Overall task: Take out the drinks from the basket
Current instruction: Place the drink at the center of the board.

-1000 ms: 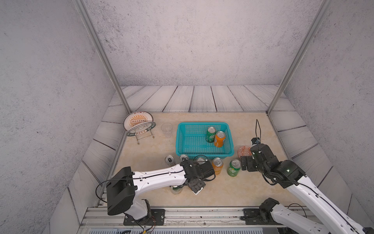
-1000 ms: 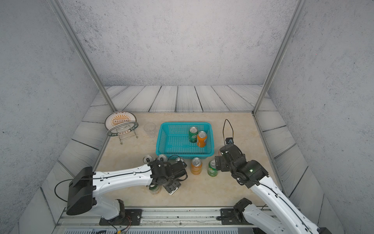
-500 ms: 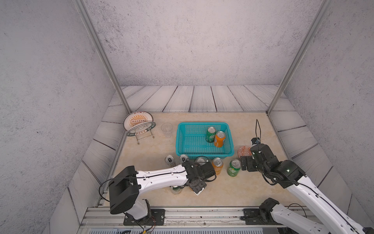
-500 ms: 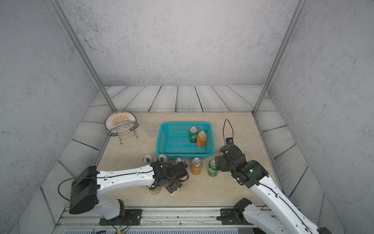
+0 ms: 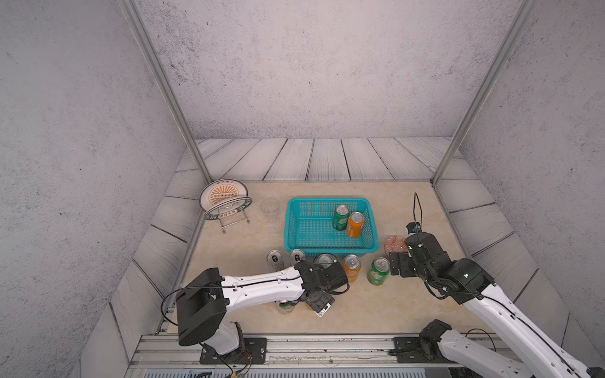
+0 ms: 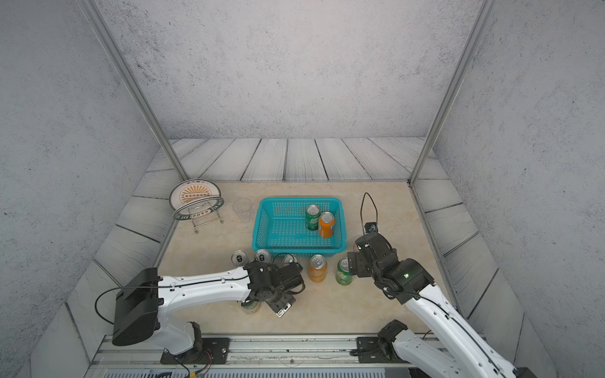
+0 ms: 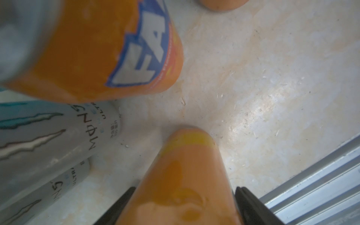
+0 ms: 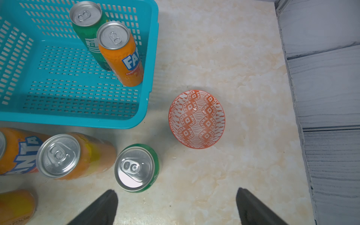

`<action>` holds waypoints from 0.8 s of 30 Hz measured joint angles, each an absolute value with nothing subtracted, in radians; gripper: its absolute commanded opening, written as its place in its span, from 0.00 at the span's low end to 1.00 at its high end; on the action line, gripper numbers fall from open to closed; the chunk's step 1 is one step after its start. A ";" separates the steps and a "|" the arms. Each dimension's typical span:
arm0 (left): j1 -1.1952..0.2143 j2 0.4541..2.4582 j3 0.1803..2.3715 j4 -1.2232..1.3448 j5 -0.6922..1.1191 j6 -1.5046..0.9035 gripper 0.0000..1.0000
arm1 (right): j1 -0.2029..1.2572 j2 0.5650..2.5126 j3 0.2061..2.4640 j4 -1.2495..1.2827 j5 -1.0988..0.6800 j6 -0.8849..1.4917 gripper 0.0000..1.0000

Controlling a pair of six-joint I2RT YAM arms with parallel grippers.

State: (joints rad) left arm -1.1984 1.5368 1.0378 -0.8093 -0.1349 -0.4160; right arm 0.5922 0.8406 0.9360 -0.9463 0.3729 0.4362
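Counting two cans (image 5: 341,217) left in basket (image 5: 296,225), seven out; right tool (image 8: 176,191) spread, left tool (image 7: 185,189) straddles orange can (image 7: 185,159), grip unclear.

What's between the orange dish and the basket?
Nothing: bare tabletop separates the orange dish from the basket, clearest in the right wrist view.

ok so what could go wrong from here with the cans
1. The left fingers sit either side of a front orange can, with a tall silver can and a second orange can crowded close; backing off carelessly could topple them.
2. In the basket, the green can and its orange neighbour stand right beside each other, so lifting one may tip the other.
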 measured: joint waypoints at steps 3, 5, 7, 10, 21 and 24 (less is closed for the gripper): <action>-1.198 1.528 1.038 -0.809 -0.135 -0.416 0.85 | 0.592 0.841 0.936 -0.946 0.373 0.436 0.99; -1.198 1.517 1.038 -0.809 -0.136 -0.416 0.86 | 0.592 0.840 0.936 -0.946 0.373 0.436 0.99; -1.198 1.501 1.039 -0.812 -0.137 -0.416 0.87 | 0.592 0.840 0.936 -0.946 0.373 0.436 0.99; -1.198 1.476 1.047 -0.826 -0.146 -0.416 0.88 | 0.592 0.840 0.936 -0.946 0.373 0.436 1.00; -1.198 1.356 1.161 -0.881 -0.210 -0.395 0.97 | 0.592 0.839 0.936 -0.947 0.373 0.436 0.99; -1.197 1.315 1.195 -0.883 -0.233 -0.367 1.00 | 0.592 0.839 0.936 -0.947 0.373 0.436 0.99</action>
